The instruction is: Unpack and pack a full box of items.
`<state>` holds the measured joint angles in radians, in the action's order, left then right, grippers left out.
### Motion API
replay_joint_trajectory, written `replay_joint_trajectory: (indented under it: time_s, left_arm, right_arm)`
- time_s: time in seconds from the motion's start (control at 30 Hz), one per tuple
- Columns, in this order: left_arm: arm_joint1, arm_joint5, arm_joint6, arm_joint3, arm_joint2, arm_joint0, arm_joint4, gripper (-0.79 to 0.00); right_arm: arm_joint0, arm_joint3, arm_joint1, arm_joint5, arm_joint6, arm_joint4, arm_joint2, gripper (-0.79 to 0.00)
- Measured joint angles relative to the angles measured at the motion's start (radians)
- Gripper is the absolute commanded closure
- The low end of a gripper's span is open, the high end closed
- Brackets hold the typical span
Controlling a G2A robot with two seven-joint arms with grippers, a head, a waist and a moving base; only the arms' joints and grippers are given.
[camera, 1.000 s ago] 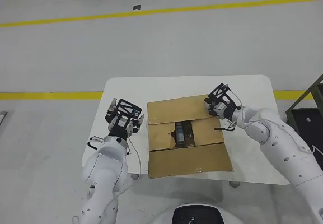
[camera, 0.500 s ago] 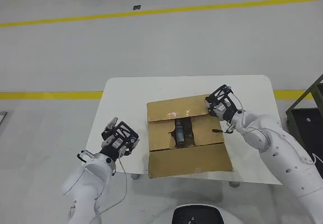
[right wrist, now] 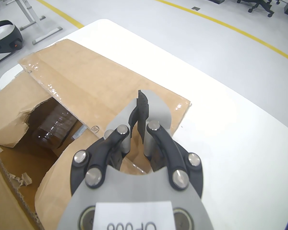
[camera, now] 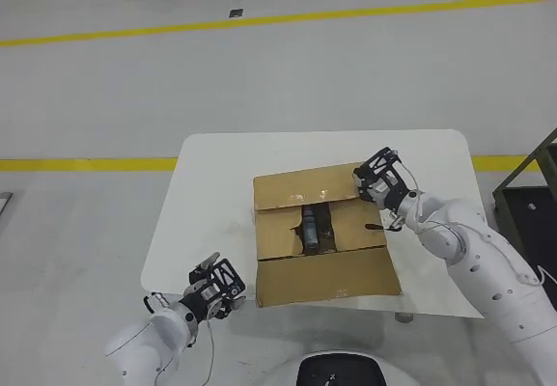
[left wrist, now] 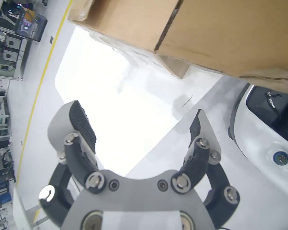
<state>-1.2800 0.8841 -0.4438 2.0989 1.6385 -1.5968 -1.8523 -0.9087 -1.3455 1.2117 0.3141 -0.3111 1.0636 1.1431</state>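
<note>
A brown cardboard box (camera: 321, 241) stands mid-table with its top flaps partly apart. Through the gap I see a dark brown bottle (camera: 309, 232) lying inside, the same bottle (right wrist: 50, 130) showing under the far flap (right wrist: 98, 84). My right gripper (camera: 379, 179) hovers at the box's far right corner, and in the right wrist view that gripper (right wrist: 141, 104) is shut, pads pressed together just over the far flap. My left gripper (camera: 218, 285) is open and empty at the table's front left edge, clear of the box (left wrist: 206, 25); its fingers (left wrist: 82, 125) stand wide apart.
The white table (camera: 210, 193) has bare surface left of the box and behind it. The box's front flap (camera: 326, 275) overhangs toward the table's front edge. A dark metal frame (camera: 548, 164) stands off the table's right side.
My left arm has pulled back from beside the box's left wall to the table's front left edge. The right gripper has stayed at the far right corner.
</note>
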Motion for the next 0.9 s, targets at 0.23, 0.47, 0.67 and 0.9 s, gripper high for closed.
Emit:
replay_joint_trajectory:
  time_s: [0.23, 0.47, 0.67, 0.9]
  left_arm:
    - [0.005, 0.005, 0.008, 0.000, -0.078, 0.021, 0.020, -0.785]
    - [0.005, -0.079, 0.052, -0.010, -0.137, 0.078, 0.032, -0.785]
    - [0.000, -0.197, 0.016, -0.040, -0.184, 0.166, 0.020, -0.785]
    - [-0.013, -0.347, -0.046, -0.106, -0.260, 0.275, 0.032, -0.785]
  right_arm:
    - [-0.005, -0.007, 0.001, 0.002, -0.005, 0.007, 0.001, 0.000]
    - [-0.019, -0.030, 0.000, 0.000, -0.006, -0.022, 0.024, 0.000]
    - [-0.036, -0.090, -0.009, 0.001, -0.012, -0.064, 0.086, 0.000]
    - [-0.087, -0.180, -0.030, -0.007, -0.012, -0.030, 0.188, 0.000]
